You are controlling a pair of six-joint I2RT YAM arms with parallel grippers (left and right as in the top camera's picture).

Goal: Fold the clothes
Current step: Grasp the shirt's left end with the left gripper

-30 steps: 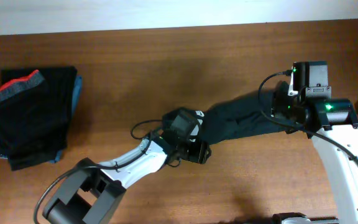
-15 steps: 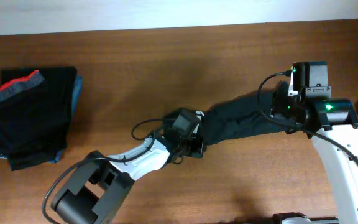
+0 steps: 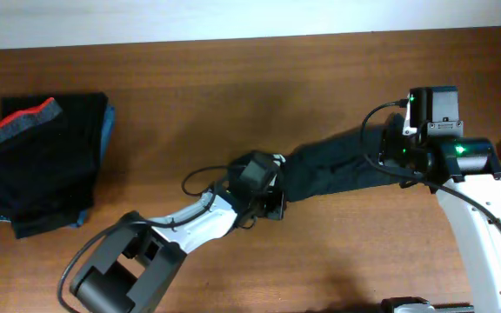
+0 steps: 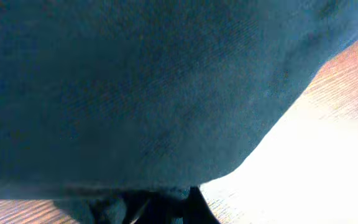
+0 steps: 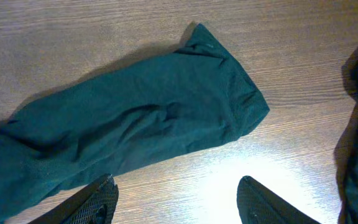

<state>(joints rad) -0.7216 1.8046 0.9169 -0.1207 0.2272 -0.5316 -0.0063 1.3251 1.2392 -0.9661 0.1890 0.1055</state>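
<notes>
Your left gripper (image 3: pixel 271 203) just clamped shut on the end of the black trousers (image 3: pixel 337 161), readying a fold; your right gripper (image 5: pixel 178 190) hung open.

Brown wooden table (image 3: pixel 190 104), white wall (image 3: pixel 233 17) behind

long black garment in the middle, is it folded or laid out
Folded lengthwise: the garment lies as one long strip on the table, the left gripper shut on one end.
</notes>
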